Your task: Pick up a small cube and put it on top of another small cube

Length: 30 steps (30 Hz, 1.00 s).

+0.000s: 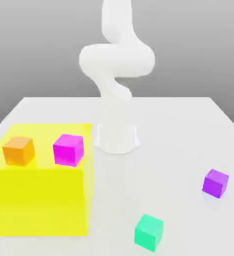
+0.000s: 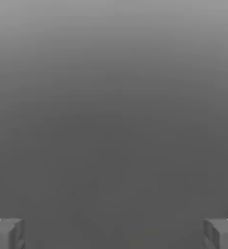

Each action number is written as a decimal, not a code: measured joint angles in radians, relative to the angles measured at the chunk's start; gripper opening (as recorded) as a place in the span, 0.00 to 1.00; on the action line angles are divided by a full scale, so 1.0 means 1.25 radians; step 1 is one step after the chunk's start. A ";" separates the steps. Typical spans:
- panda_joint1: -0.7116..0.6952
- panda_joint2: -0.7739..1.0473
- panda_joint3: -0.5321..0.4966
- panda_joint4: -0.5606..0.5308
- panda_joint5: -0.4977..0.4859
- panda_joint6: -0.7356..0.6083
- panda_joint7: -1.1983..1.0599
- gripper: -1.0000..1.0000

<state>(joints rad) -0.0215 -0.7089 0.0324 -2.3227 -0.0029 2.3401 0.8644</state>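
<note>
Green cube (image 1: 149, 233) sits at five o'clock on the table (image 1: 174, 120); purple cube (image 1: 215, 183), four o'clock. My gripper (image 2: 114, 236) is spread open, empty.

on block (image 1: 39, 200): two cubes (image 1: 19, 151) (image 1: 68, 150) | exterior view's right of block: front cube (image 1: 149, 233), rear cube (image 1: 215, 183)
</note>
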 joint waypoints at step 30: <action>0.018 0.870 0.082 -0.153 -0.153 0.436 0.610 0.00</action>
<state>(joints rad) 0.0007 0.3786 0.1346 -2.5138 -0.1938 2.8854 1.6266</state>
